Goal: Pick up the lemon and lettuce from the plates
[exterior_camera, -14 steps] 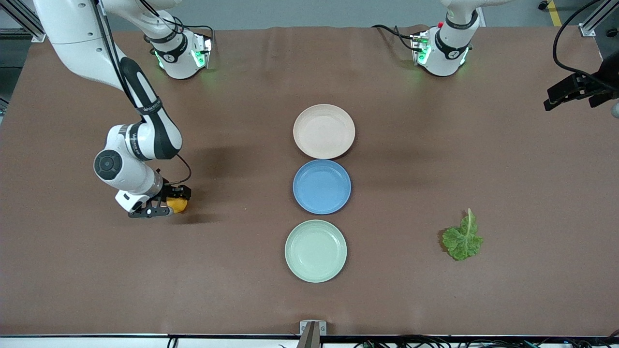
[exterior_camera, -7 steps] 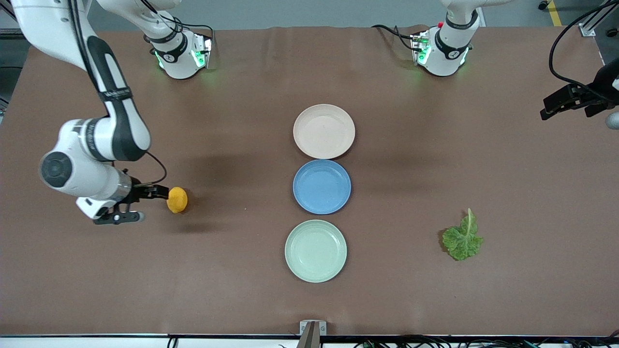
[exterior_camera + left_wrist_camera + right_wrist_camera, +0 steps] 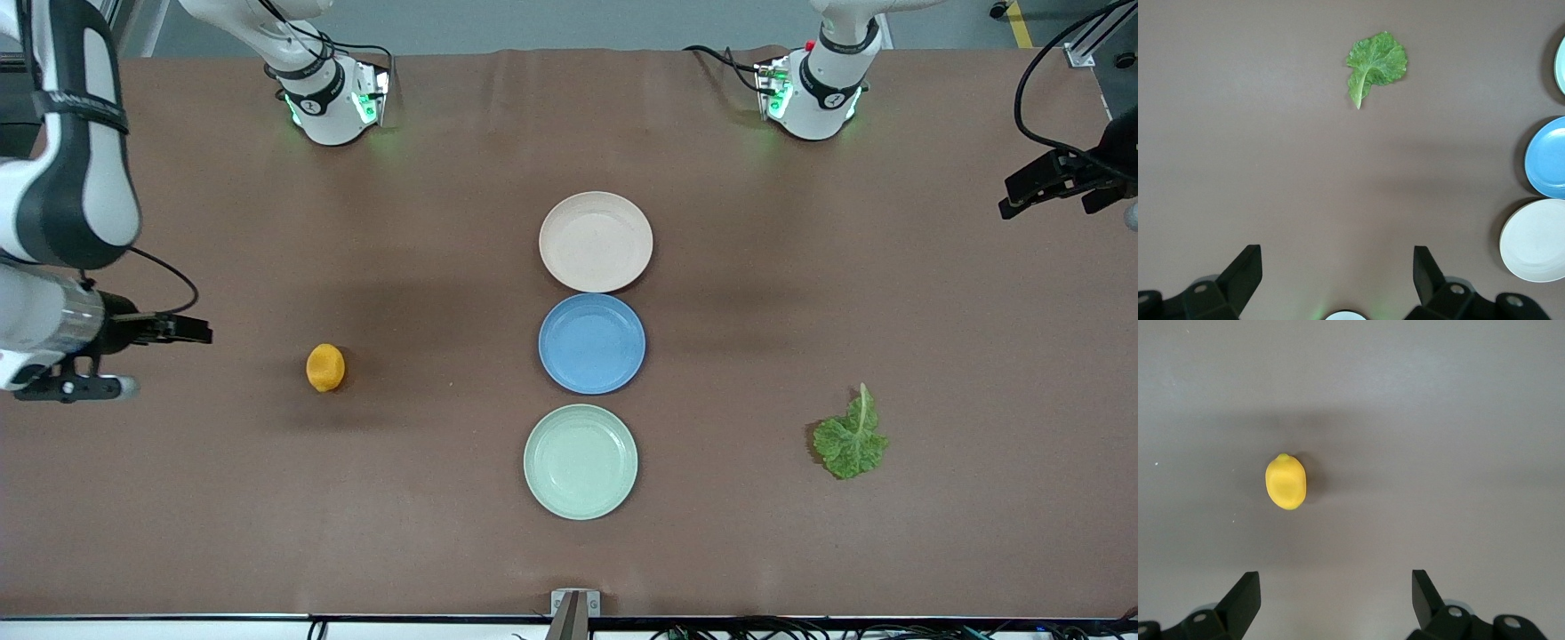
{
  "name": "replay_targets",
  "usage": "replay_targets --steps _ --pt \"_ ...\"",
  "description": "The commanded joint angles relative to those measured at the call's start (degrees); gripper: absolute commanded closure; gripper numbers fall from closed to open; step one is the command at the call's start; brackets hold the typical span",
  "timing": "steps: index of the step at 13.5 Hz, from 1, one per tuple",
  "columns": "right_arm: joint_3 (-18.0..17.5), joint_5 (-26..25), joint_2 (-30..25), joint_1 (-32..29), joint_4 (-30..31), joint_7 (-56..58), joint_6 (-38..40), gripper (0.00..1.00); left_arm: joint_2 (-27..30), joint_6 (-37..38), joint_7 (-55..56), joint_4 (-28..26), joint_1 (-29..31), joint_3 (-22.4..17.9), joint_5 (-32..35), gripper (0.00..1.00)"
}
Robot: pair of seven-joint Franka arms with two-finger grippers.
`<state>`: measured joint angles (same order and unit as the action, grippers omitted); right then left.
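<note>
Well, both task items lie on the bare brown table point(image 3: 933, 551), off the plates. The lemon point(image 3: 325, 367) sits by itself at centre-left of the front frame, toward the right arm's end of the table, well apart from the column of dishes. The lettuce point(image 3: 851, 437) lies flat at lower right of that frame, toward the left arm's end, its pale stem pointing up-frame.

Down the middle of the frame three dishes sit in a row, all bare: the beige-pink plate point(image 3: 595, 241) uppermost, the blue plate point(image 3: 592, 343) in the middle, the mint green plate point(image 3: 581, 461) lowest and nearest the camera.

The right gripper point(image 3: 147, 356) hangs at the left edge of the frame over bare table, fingers spread wide and holding nothing; its wrist view shows the lemon between and ahead of the open fingers. The left gripper point(image 3: 1045, 184) hovers at the upper right edge, also spread wide and empty.
</note>
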<state>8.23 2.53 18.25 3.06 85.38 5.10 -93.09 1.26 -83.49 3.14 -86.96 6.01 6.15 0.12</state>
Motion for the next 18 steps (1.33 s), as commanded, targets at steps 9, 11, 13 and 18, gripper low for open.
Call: replay_targets --steps 9,11,13,18 --pt "-0.67 -0.95 -0.32 -4.38 -9.79 -0.18 6.16 0.0 1.38 1.31 0.73 0.39 0.14 0.35 0.14 0.0" --pt "-0.85 -0.86 -1.54 -4.38 -9.7 -0.18 8.95 0.0 1.81 1.75 1.34 0.22 0.14 0.53 -0.04 0.0" --pt "-0.85 -1.57 -2.43 -4.2 -9.27 0.08 9.85 0.0 1.82 1.66 1.7 0.13 0.15 1.49 -0.12 0.0" --pt "-0.85 -1.57 -11.46 -3.33 0.73 0.26 6.7 0.0 1.73 -0.35 2.4 -0.4 0.14 4.39 0.23 0.0"
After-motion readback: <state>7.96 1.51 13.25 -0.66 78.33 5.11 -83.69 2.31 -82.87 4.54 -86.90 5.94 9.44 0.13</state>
